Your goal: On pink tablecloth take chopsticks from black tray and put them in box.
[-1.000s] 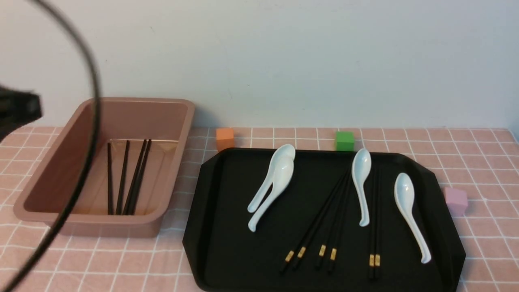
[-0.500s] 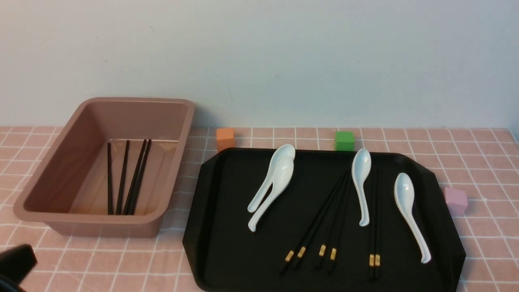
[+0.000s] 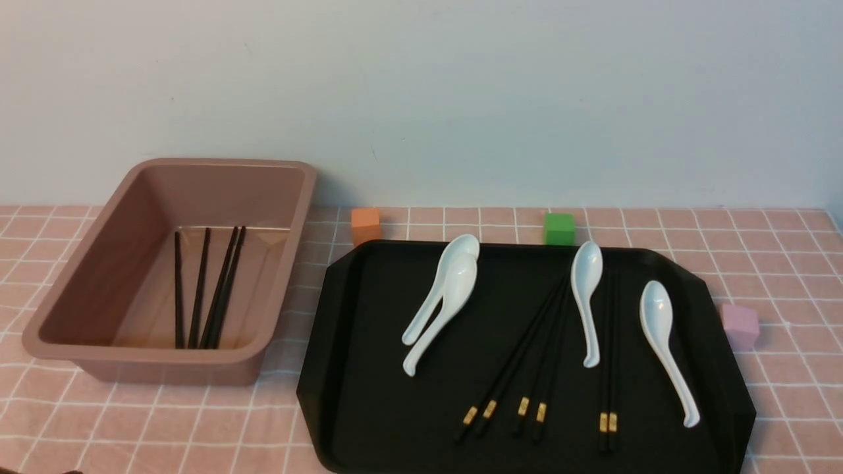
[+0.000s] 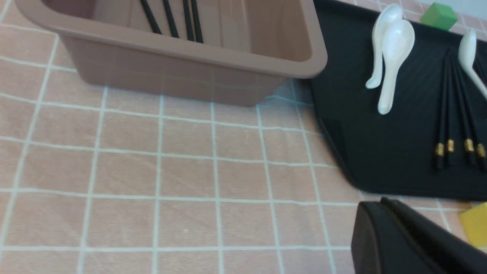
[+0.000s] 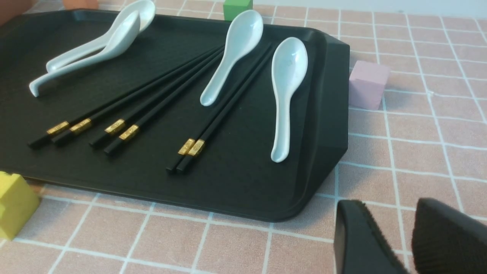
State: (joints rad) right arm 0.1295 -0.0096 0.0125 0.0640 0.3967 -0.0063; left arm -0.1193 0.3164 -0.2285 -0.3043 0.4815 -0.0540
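Observation:
Three pairs of black chopsticks with gold bands lie on the black tray on the pink tablecloth. Several more chopsticks lie inside the brownish-pink box left of the tray. Neither gripper shows in the front view. In the left wrist view my left gripper is shut and empty, low over the cloth near the tray's near-left corner, with the box beyond. In the right wrist view my right gripper is open and empty over the cloth beside the tray's near-right corner, with the chopsticks ahead.
Several white spoons lie on the tray among the chopsticks. An orange cube and a green cube stand behind the tray, and a pink cube to its right. A yellow cube stands at its front edge.
My left arm and its cable, which crossed in front of the box, have dropped down and out of the front view. The chopsticks, spoons, tray and box have not moved.

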